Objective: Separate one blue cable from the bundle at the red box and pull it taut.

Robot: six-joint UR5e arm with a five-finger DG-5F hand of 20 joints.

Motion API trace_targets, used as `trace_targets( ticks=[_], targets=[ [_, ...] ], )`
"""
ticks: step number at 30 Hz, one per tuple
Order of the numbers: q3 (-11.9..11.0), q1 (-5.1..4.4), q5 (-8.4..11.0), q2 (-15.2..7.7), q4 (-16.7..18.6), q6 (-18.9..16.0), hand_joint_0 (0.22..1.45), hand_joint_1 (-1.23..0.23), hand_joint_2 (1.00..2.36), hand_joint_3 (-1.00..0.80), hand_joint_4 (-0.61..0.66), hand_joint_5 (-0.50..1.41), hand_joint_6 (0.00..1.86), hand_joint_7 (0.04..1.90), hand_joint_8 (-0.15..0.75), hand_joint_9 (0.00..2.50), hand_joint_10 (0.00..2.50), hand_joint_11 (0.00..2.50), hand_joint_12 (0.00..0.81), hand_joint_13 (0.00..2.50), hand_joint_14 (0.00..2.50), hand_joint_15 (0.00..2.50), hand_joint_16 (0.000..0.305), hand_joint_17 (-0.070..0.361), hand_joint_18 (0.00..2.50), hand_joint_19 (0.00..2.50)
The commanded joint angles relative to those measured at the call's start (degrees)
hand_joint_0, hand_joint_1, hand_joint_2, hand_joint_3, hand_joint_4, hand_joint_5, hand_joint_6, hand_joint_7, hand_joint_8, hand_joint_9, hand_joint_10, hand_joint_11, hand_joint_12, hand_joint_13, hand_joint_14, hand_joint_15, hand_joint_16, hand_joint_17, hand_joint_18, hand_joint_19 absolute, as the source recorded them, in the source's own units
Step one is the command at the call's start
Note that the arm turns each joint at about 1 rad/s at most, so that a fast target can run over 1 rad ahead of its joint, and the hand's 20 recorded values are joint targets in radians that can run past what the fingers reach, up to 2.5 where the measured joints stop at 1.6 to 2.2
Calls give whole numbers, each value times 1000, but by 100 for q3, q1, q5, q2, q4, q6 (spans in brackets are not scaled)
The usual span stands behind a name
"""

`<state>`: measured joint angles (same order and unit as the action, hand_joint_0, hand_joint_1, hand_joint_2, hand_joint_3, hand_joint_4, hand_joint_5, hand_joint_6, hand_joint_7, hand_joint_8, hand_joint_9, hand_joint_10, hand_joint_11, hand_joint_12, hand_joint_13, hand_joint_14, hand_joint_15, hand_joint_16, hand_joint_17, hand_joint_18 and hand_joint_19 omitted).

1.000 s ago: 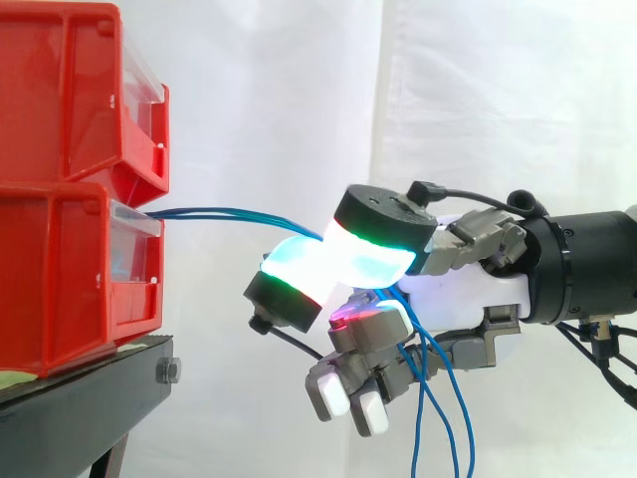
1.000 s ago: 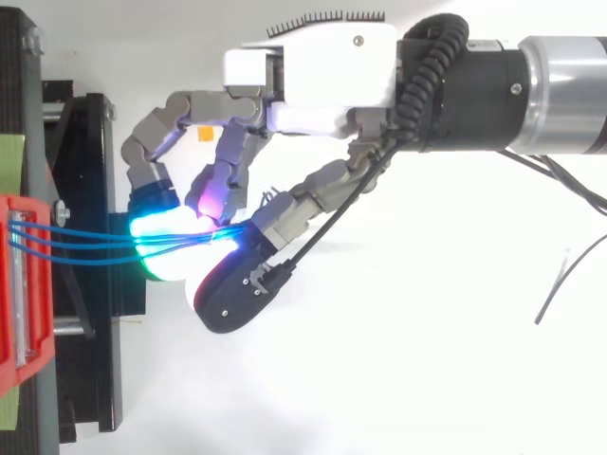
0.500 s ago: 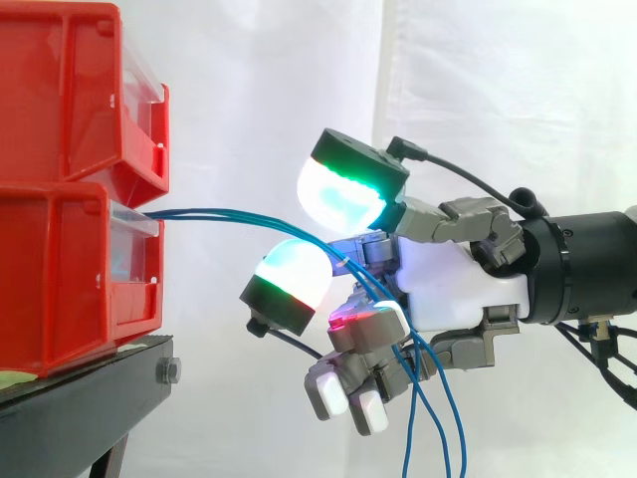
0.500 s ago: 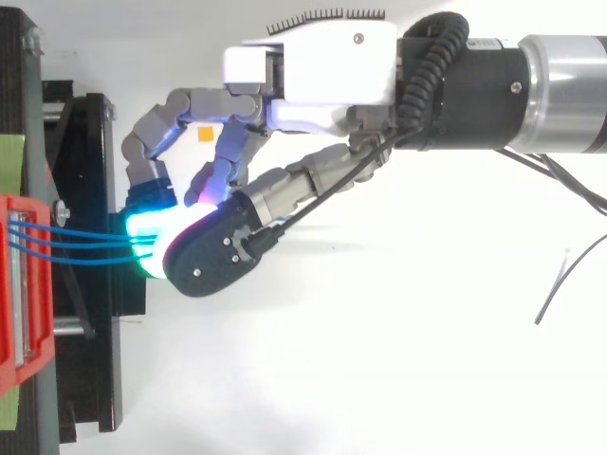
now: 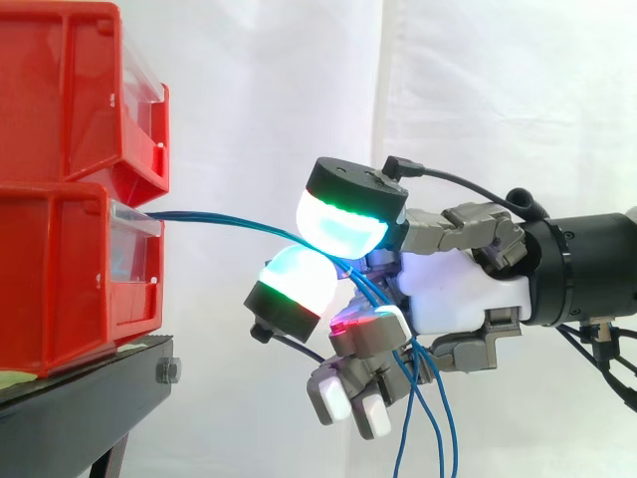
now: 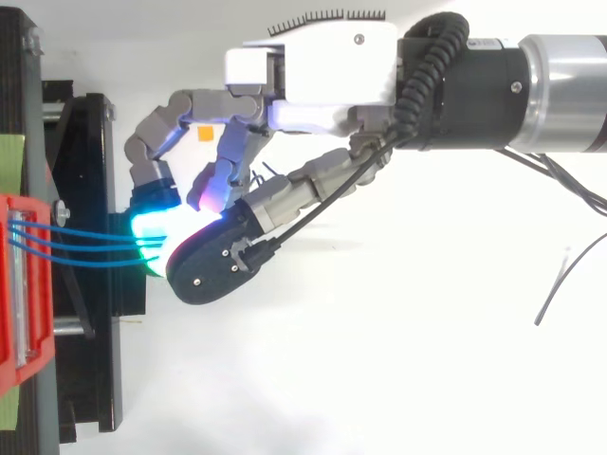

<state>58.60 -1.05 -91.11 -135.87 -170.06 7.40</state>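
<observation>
Closest in the side view, the hand (image 5: pixel 453 299) reaches in from the right with its fingers curled; its thumb pad (image 5: pixel 343 219), glowing cyan and green, sits just above a finger pad (image 5: pixel 297 281) of the same glow, and the two nearly meet. The blue cables (image 5: pixel 229 217) run between these two pads as a bundle, so the hand is closed around several strands and none is drawn out apart from the others; how hard the pads squeeze cannot be told. Behind the pads the strands drop past the lower curled fingers and hang loose below the palm. Toward the left they rise in a shallow, slack curve to the front of the lower red bin (image 5: pixel 70 279); in the top view they fan slightly where they enter it (image 6: pixel 57 245), with the hand (image 6: pixel 313 66) near the bin but apart from it. The upper red bin (image 5: pixel 70 90) sits stacked on the lower; both rest on the black stand (image 5: pixel 80 408); farthest back hangs the white curtain (image 5: pixel 498 100).
</observation>
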Motion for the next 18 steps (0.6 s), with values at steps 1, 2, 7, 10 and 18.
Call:
trace_targets(
  ticks=[1, 2, 7, 10, 18],
  targets=[
    [-6, 18, -3, -1, -1, -2, 760, -914, 1013, -346, -142, -183, 869, 1310, 258, 1120, 30, 1205, 363, 811, 26, 649, 49, 111, 770, 751],
    [-6, 26, -3, -1, 8, -2, 788, -924, 1009, -399, -154, -187, 890, 1287, 263, 1125, 30, 1210, 359, 813, 27, 656, 49, 110, 763, 742],
    [-6, 35, -3, -1, -1, -2, 826, -908, 1000, -500, -146, -184, 902, 1252, 260, 1139, 31, 1229, 350, 824, 27, 662, 48, 108, 762, 722],
    [-6, 35, -3, -1, -1, -2, 804, -922, 1000, -500, -114, -178, 907, 1269, 263, 1153, 30, 1223, 348, 837, 25, 657, 48, 108, 782, 697],
    [-6, 44, -3, -1, 8, -2, 702, -976, 1000, -500, -42, -165, 902, 1188, 272, 1173, 30, 1246, 349, 859, 28, 672, 48, 107, 790, 708]
  ],
)
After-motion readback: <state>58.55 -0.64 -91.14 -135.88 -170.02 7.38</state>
